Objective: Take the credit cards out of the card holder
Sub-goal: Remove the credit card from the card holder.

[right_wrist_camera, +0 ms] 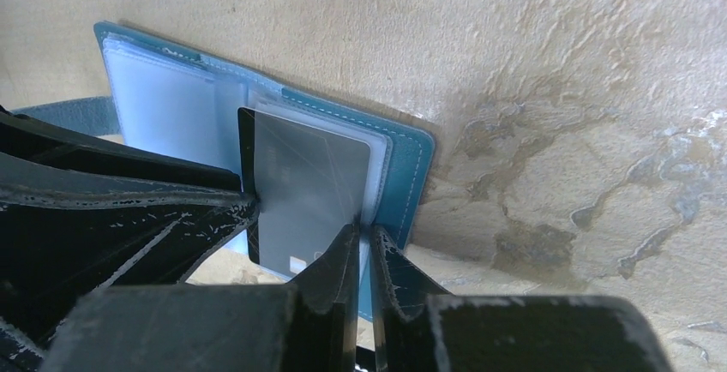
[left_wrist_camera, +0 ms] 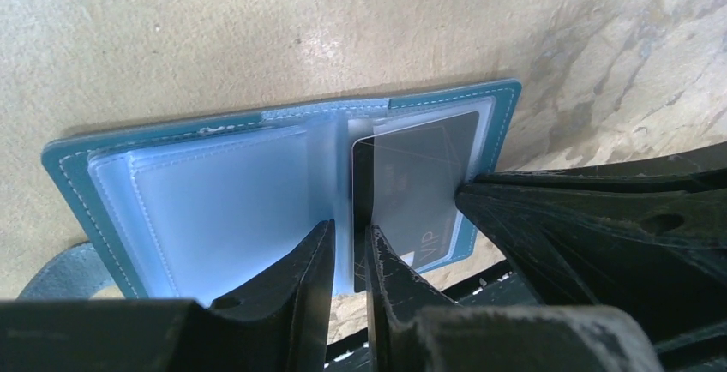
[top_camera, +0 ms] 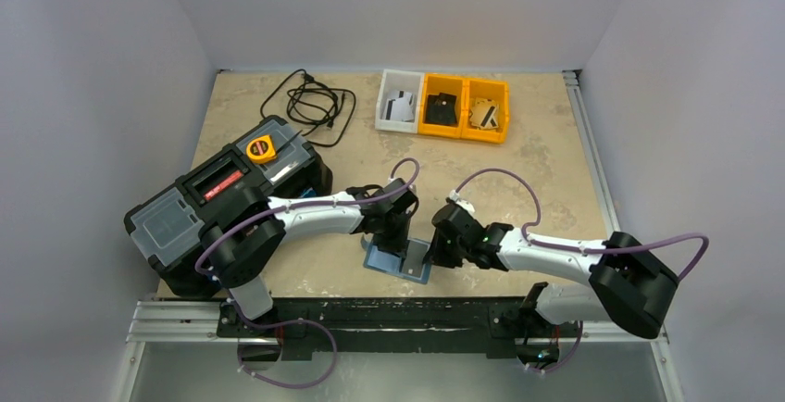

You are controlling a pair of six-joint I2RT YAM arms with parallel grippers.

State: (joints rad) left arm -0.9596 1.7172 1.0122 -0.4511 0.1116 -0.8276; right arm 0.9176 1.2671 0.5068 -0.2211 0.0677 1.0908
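Teal card holder (top_camera: 381, 259) lies open flat at the near edge of the table (top_camera: 518, 170), between both arms. Left gripper (left_wrist_camera: 345, 256) is nearly closed but not yet pinching, over the holder's clear centre leaf. Right gripper (right_wrist_camera: 364, 256) is nearly closed on the right edge of the black credit card (right_wrist_camera: 309, 192), which is partly under pocket film. Step: extracting this card. Next: pin the holder and pull the card clear. Far bins (top_camera: 442, 106) hold other cards.
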